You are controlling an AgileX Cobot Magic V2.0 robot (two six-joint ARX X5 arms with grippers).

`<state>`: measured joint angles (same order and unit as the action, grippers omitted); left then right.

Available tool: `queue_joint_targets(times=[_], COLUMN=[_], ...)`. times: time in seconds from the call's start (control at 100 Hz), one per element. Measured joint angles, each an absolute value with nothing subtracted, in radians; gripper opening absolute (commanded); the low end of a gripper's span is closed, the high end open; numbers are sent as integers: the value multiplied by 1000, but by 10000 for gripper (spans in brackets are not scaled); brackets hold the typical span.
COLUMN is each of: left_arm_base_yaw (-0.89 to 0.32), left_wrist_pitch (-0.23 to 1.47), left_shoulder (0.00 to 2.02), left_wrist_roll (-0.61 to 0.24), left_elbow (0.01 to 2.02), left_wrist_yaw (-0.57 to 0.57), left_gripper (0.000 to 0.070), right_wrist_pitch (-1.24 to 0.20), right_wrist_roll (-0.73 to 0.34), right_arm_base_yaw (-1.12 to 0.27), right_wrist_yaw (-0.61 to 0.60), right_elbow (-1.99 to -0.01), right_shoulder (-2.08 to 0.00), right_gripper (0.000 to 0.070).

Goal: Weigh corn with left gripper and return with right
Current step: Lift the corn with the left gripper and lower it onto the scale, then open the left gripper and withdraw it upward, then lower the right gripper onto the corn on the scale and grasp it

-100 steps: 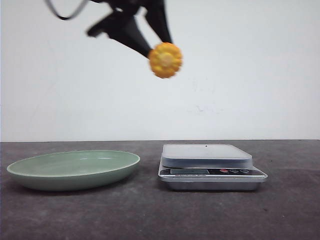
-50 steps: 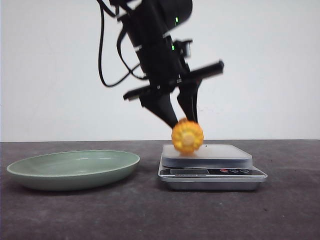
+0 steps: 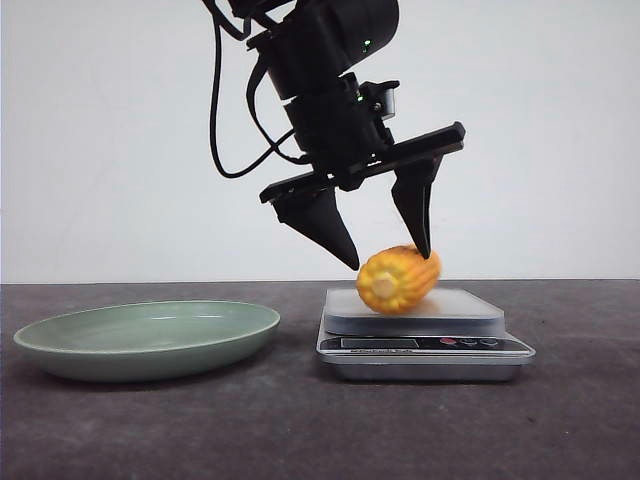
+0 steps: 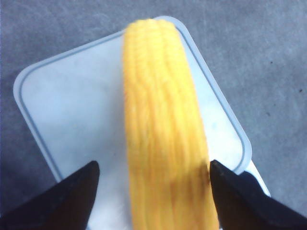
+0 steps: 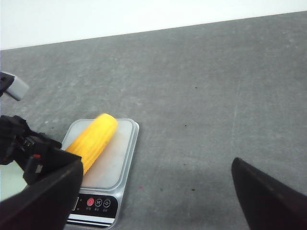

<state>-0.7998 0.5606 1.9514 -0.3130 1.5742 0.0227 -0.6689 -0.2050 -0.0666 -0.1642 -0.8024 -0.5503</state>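
The corn (image 3: 398, 279) is a short orange-yellow cob lying on its side on the platform of the silver kitchen scale (image 3: 462, 304). My left gripper (image 3: 389, 260) hangs just above it, open, with one finger on either side; the right-hand fingertip (image 3: 424, 250) is at the cob's top edge. In the left wrist view the corn (image 4: 163, 120) lies between the spread fingers of the left gripper (image 4: 153, 165), with a gap on one side. My right gripper (image 5: 157, 165) is open and empty, off to the right of the scale (image 5: 122, 158) and corn (image 5: 93, 136). It is out of the front view.
A shallow green plate (image 3: 60, 338) sits on the dark table left of the scale. The scale's display and buttons (image 3: 465, 343) face the front. The left arm (image 5: 29, 148) stands over the scale's near-left side in the right wrist view.
The left gripper came down from high above with the corn, set it on the scale and opened. The corn turned from end-on to lying on its side.
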Motion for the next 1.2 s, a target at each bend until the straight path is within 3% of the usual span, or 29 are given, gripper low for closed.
queue_joint_targets(times=[0.18, 0.43, 0.73, 1.1, 1.2], left_arm_base_yaw=[-797, -713, -643, -643, -643], left_wrist_pitch=[629, 644, 930, 1311, 1369], left_shoulder=[1846, 1435, 1048, 746, 665], left_wrist_roll=[-260, -192, -181, -277, -318], left_elbow=[1639, 1686, 1686, 1682, 1680], left_wrist_yaw=[118, 200, 317, 396, 416], left_gripper=[445, 434, 434, 432, 431], right_wrist_pitch=[-669, -651, -579, -393, -362], right_wrist_roll=[-205, -205, -215, -264, -277], right_arm_base_yaw=[-67, -93, -172, -369, -436], right_wrist_yaw=[-165, -209, -294, -282, -232], right_elbow=[-802, -802, -803, -835, -876], right_shoulder=[-550, -565, -718, -997, -1092], right_gripper=[628, 627, 625, 622, 640])
